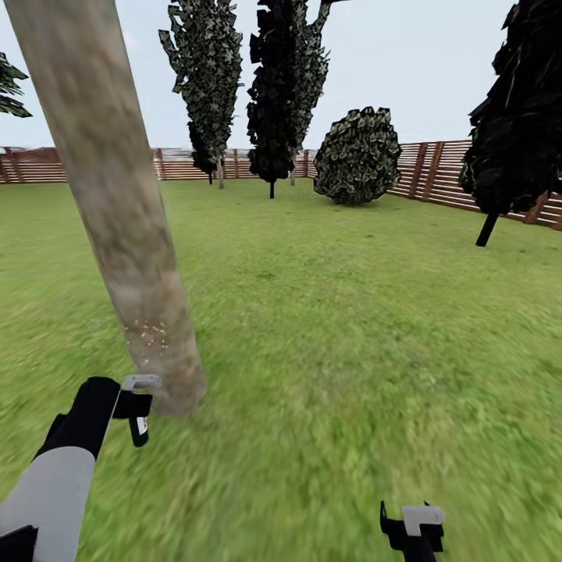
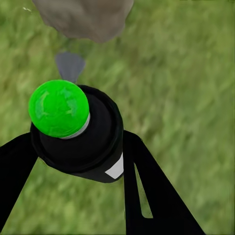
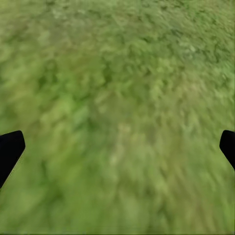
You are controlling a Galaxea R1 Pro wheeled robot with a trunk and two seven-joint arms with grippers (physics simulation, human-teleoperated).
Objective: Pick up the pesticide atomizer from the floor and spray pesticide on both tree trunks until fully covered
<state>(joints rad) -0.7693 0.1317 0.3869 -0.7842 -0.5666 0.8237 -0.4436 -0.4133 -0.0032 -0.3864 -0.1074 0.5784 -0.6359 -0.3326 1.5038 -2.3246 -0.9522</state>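
Note:
In the head view a thick, mottled beige-brown tree trunk [image 1: 117, 211] leans up from the lawn at the left, and its base [image 2: 83, 17] shows in the left wrist view. Pale specks [image 1: 148, 336] dot the trunk low down. My left gripper [image 1: 136, 406] hangs just in front of the trunk's base, shut on the pesticide atomizer [image 1: 139, 428]. The atomizer [image 2: 78, 132] has a dark body, a green cap and a grey nozzle [image 2: 70, 66] facing the trunk. My right gripper [image 1: 414, 531] is open over bare grass at the lower right; its black fingertips [image 3: 10, 149] stand wide apart.
Several dark thin-stemmed conifers [image 1: 277, 86] and a round bush [image 1: 357, 156] stand far off along a wooden fence [image 1: 437, 176]. Another dark conifer [image 1: 511, 125] rises at the right. Open lawn [image 1: 336, 312] stretches between me and them.

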